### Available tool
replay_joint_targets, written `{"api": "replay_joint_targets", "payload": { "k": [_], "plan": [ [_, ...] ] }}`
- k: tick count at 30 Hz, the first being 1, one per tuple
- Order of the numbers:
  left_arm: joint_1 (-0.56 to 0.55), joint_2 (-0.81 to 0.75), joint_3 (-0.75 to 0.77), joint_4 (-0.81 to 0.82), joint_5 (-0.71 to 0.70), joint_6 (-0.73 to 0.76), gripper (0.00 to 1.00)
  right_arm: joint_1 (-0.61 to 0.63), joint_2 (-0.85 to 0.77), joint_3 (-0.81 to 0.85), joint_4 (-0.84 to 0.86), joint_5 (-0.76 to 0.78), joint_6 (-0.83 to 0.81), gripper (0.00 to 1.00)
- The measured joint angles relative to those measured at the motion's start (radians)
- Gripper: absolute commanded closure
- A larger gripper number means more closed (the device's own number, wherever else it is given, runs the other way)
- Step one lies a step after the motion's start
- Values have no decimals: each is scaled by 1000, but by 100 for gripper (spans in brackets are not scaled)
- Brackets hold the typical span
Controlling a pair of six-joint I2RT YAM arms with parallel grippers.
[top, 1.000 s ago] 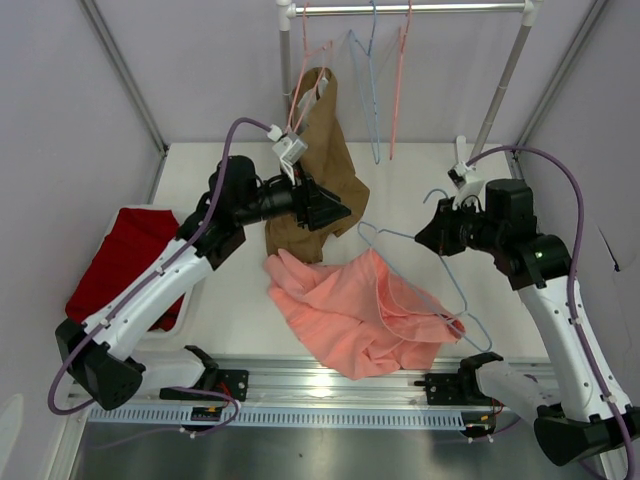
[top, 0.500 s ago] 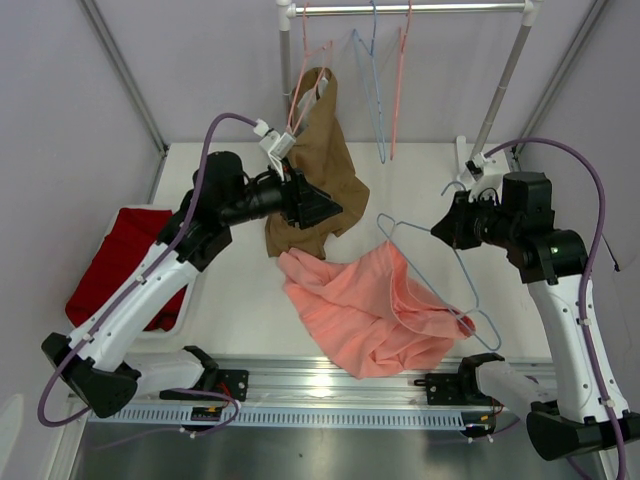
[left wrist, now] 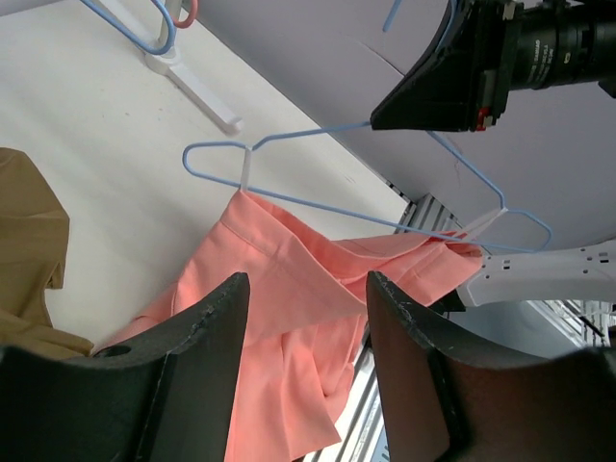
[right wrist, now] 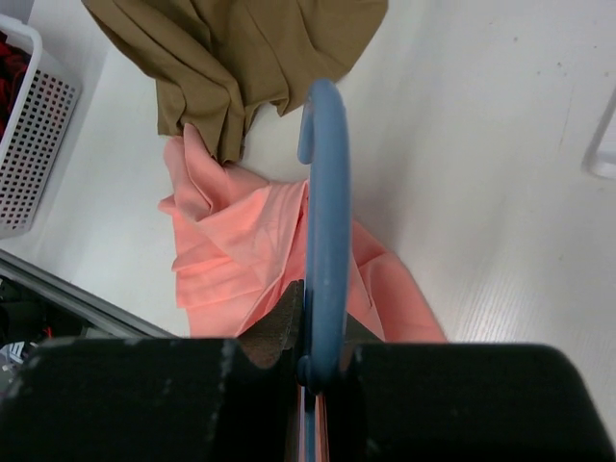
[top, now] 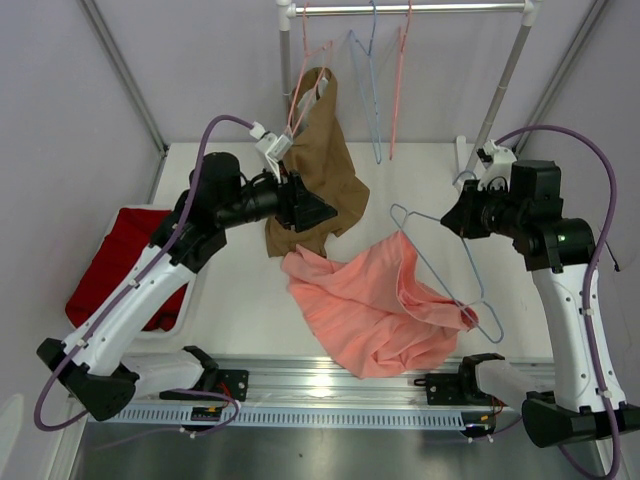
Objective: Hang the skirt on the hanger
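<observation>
The skirt (top: 375, 305) lies heaped low in the middle of the counter (top: 420, 180), its lower edge by the front rail (top: 330, 378) and its upper left corner touching the brown garment (top: 320, 160); bare counter lies to its left and upper right. At the right, the right pincer (top: 450, 218) is clamped narrow on the hanger (right wrist: 325, 192) below its hook, with the wire against the skirt's raised edge. The left pincer (top: 318, 210) hangs wide, holding nothing.

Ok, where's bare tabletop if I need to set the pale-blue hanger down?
Two bare patches of white table: left, between the salmon-pink pleated skirt and the white perforated basket; far side, between the brown garment and the rack's white foot. Centre is crowded: skirt against brown garment.
</observation>
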Motion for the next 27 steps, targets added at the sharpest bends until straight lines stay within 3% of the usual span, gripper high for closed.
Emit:
{"api": "replay_joint_targets", "payload": {
  "k": [12, 27],
  "plan": [
    [0, -50, 0, -43, -3, 8, 43, -57, 123, 179, -24, 9, 0, 100],
    [0, -85, -28, -55, 9, -2, 45, -278, 434, 551, 98, -134, -3, 100]
  ]
}}
